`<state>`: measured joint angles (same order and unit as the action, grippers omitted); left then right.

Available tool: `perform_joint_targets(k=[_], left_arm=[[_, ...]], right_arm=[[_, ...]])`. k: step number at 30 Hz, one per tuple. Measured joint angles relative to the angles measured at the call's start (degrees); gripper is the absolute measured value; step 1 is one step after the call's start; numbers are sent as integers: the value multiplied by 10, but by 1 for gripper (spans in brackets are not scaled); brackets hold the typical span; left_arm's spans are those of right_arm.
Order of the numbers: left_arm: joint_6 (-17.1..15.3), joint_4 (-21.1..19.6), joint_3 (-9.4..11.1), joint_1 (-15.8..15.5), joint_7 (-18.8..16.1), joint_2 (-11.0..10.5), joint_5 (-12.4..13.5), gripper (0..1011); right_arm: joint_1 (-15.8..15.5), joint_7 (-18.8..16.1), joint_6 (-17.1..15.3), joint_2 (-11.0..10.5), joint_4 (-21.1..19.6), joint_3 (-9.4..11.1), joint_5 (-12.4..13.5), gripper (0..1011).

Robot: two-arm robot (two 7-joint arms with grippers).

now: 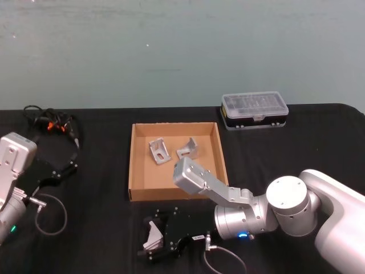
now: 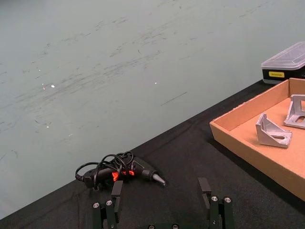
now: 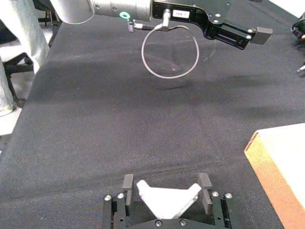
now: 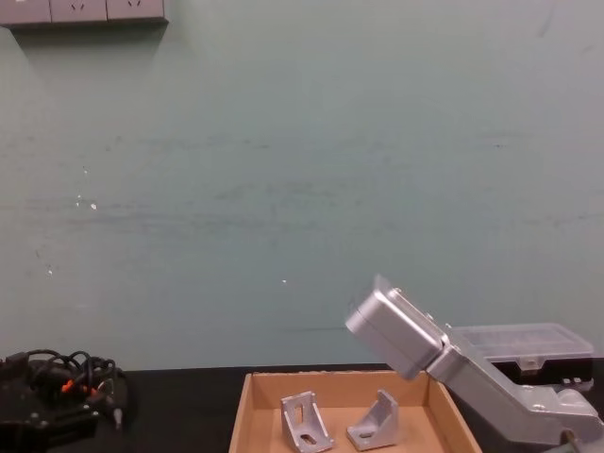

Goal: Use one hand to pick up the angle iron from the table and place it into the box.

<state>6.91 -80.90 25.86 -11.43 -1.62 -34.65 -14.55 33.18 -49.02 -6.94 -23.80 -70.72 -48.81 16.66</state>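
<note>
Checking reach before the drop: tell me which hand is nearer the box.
Right. The right hand, closing on an angle iron, sits just in front of the box; the left hand is parked further off to its left.

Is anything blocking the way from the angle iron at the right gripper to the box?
Nothing visible does. The right gripper is closing on the angle iron just short of the box; bare table lies between. Two brackets already sit toward the box's far side.
</note>
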Motion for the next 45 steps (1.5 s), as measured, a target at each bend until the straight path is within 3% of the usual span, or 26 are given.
perform_joint_targets(k=[6, 27, 40, 45], left_arm=[[0, 0, 0, 0, 0, 0, 0, 1000], [0, 0, 0, 0, 0, 0, 0, 1000], [0, 0, 0, 0, 0, 0, 0, 1000], [0, 0, 0, 0, 0, 0, 0, 1000]], right_arm=[[0, 0, 0, 0, 0, 0, 0, 741], [0, 0, 1, 0, 0, 1, 0, 739], [-11, 18, 14, -10, -32, 34, 31, 739], [-11, 52, 7, -7, -41, 64, 53, 739]])
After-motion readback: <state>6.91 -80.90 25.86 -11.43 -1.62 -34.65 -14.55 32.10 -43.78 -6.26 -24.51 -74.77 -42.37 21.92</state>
